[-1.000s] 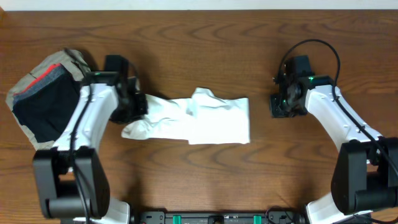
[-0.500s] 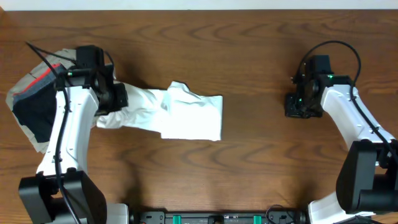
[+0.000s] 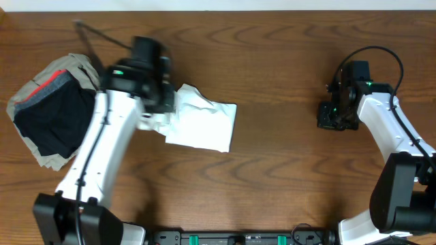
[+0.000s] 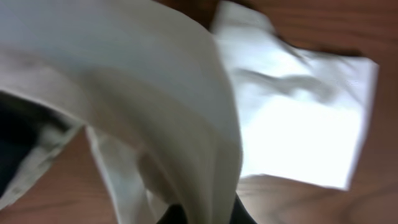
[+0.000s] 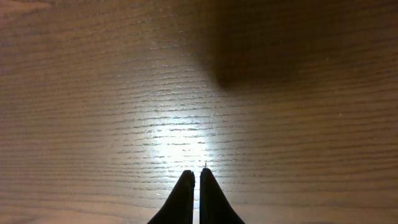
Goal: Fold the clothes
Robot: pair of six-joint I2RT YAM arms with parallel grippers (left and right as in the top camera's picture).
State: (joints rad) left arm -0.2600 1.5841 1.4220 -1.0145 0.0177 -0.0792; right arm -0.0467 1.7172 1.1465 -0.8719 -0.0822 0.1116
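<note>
While the white T-shirt [image 3: 201, 126] lies part-folded on the brown wood-grain table [image 3: 272, 184], its one end is pinched in the left fingers [image 3: 165, 103], and the rest spreads flat on the table just beyond those fingers, on the side toward the right arm. Fabric is thin, matte, wrinkly; the flat part is roughly rectangular with a crisp straight far edge and a crumpled ridge near the grip. Left wrist view: the T-shirt [image 4: 298, 124] fills most of the frame, a thick draped fold hangs from the left fingers [image 4: 169, 216], whose dark tips just show at the bottom edge, closed on the cloth between them. The lifted fold looks soft and creamy in shadow, the flat part ahead of the fingers bright white, blurred. No print can be made out on it. Left arm is white with a dark wrist, blurred in the overhead view. Behind the left fingers, away from the shirt, sits a pile of folded garments [image 3: 51, 112]: black, grey, a red stripe, khaki underneath, rounded heap, apart from the shirt. Right fingers [image 3: 334, 119] are well apart from the shirt, over bare table. Right wrist view: the right fingers [image 5: 186, 196] are two slim dark tapered tips pressed together, only a hairline between them, holding nothing. Table below them shows fine horizontal grain with a glossy light patch just ahead of the tips and a dark shadow further ahead.
</note>
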